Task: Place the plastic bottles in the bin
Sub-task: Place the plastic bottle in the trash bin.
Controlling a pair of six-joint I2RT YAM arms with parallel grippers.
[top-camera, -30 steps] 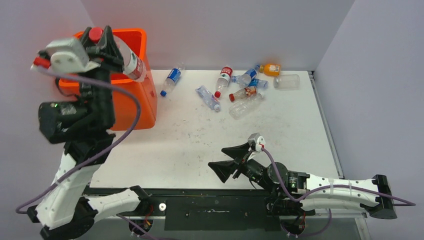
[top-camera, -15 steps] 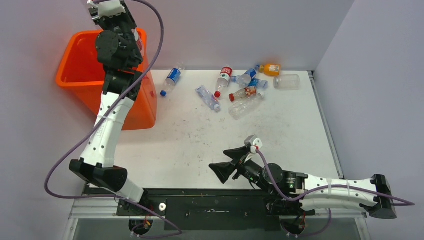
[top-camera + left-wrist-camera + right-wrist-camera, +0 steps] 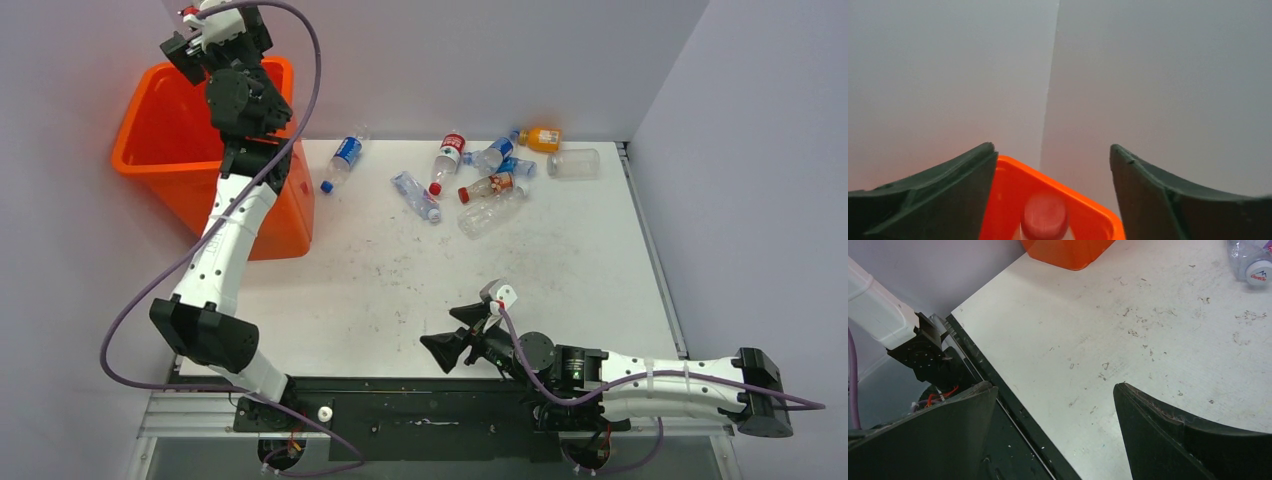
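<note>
The orange bin (image 3: 160, 150) stands at the table's far left. My left gripper (image 3: 190, 45) hangs above its back rim. In the left wrist view the left gripper (image 3: 1053, 147) is open; a blurred red-capped bottle (image 3: 1044, 216) shows loose between and below the fingers, over the bin's corner (image 3: 1083, 200). Several plastic bottles lie on the far table: a blue-labelled one (image 3: 345, 155), a red-labelled one (image 3: 448, 155), a clear one (image 3: 415, 195) and an orange one (image 3: 540, 138). My right gripper (image 3: 452, 332) (image 3: 1053, 387) is open and holds nothing, low over the near edge.
The table's black front rail (image 3: 1013, 410) runs under my right gripper. The bin's base (image 3: 1068, 250) and one bottle's end (image 3: 1250, 260) show at the top of the right wrist view. Grey walls close in the back and both sides.
My left arm swung further back and down over the bin's back rim, and its jaws parted, releasing the red-capped bottle. My right gripper drifted slightly toward the near edge.
</note>
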